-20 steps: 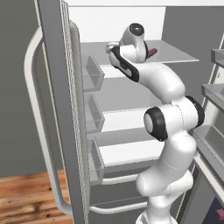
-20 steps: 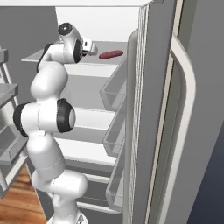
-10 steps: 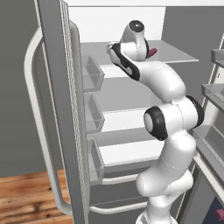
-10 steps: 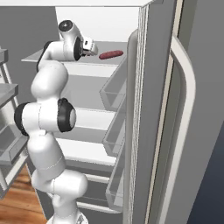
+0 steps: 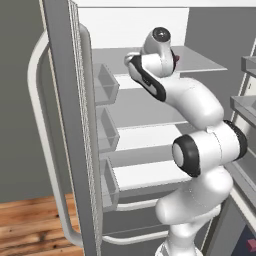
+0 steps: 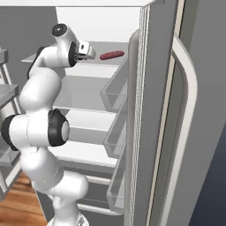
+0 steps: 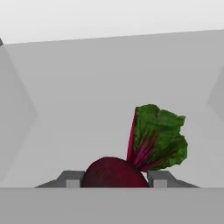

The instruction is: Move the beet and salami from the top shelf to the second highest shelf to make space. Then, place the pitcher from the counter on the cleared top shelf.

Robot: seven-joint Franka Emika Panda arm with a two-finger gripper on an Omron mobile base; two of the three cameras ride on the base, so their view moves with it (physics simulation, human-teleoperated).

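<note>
The beet, dark maroon with a green leafy tuft, sits between my fingertips in the hand view. My gripper is shut on it, at the top shelf of the open fridge. In the right base view the gripper reaches over that shelf. The pinkish-red salami lies just to its right on the same shelf. The second highest shelf below is bare. The pitcher and the counter are out of view.
The open fridge door with its bins stands close on the left. The other door with bins is close on the right. The lower shelves are bare. A wooden floor lies below.
The fingers have closed from wide open onto the beet. The arm has begun to draw back, its elbow sinking.
</note>
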